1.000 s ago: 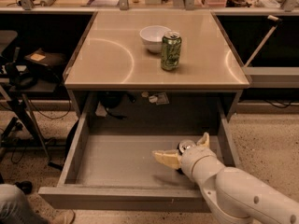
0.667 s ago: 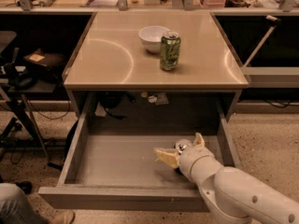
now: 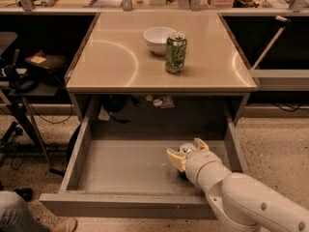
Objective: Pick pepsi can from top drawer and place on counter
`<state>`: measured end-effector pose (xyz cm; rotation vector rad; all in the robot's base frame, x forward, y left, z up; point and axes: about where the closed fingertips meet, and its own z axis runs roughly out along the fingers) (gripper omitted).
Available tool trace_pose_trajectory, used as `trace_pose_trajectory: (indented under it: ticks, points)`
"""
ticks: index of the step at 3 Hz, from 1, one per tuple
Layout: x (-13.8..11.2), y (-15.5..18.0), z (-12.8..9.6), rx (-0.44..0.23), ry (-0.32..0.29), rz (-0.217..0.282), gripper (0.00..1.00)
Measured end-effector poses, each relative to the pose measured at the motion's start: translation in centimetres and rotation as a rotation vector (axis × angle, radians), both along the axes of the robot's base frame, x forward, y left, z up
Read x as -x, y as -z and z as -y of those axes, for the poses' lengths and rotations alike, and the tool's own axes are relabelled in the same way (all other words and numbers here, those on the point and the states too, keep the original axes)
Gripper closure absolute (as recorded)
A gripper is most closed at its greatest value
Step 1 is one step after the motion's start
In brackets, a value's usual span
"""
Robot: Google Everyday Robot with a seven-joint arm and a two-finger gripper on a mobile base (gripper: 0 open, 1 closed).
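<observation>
The top drawer [image 3: 120, 163] is pulled open below the counter [image 3: 120, 57]. My gripper [image 3: 188, 151] is low inside the drawer at its right side, reaching in from the lower right. Its yellowish fingers [image 3: 175, 158] sit on either side of the pepsi can [image 3: 185, 149], closing on it. Only the can's silver top shows between them, and its dark body is mostly hidden by my wrist. The can stands upright on the drawer bottom.
A green can [image 3: 175, 52] and a white bowl [image 3: 159, 39] stand on the counter near its back middle. A black stand with cables [image 3: 24, 81] is at the left. A person's leg and shoe [image 3: 19, 216] show at the bottom left corner.
My gripper has shifted slightly and its fingers have drawn closer together around the can, whose silver top now shows between them.
</observation>
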<state>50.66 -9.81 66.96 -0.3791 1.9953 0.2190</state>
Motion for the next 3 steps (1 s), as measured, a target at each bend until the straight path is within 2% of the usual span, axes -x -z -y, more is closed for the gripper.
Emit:
trace_pose_trajectory:
  ticks: [1,2,3]
  points:
    - [0.0,-2.3,0.9,-0.015,0.021,0.048,0.88]
    - [0.0,-10.6,3.0,-0.021,0.067,0.184,1.0]
    - [0.6,-21.0,6.2,-0.013,0.134,0.312,1.0]
